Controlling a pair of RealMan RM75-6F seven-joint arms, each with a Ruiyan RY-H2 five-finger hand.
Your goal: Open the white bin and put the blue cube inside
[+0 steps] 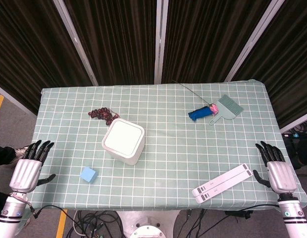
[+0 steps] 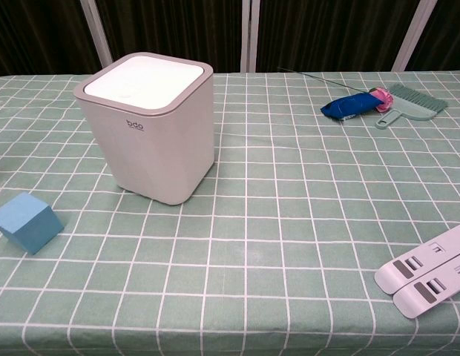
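Left hand: the left hand (image 1: 26, 170) hangs off the desk's left edge, fingers extended and spread, holding nothing and touching nothing.
Right hand: the right hand (image 1: 278, 168) sits at the right edge, fingers apart, empty.
White bin: the white bin (image 2: 148, 124) stands upright left of centre on the desk (image 1: 168, 119), lid down.
Blue cube: the blue cube (image 2: 27, 222) lies on the cloth near the front left, just beside the bin, apart from both hands.
Other items: dark beads (image 1: 102, 114) behind the bin; a blue bundle (image 1: 200, 113) touching a green brush (image 1: 226, 109) at back right; a white folded stand (image 1: 223, 184) front right.
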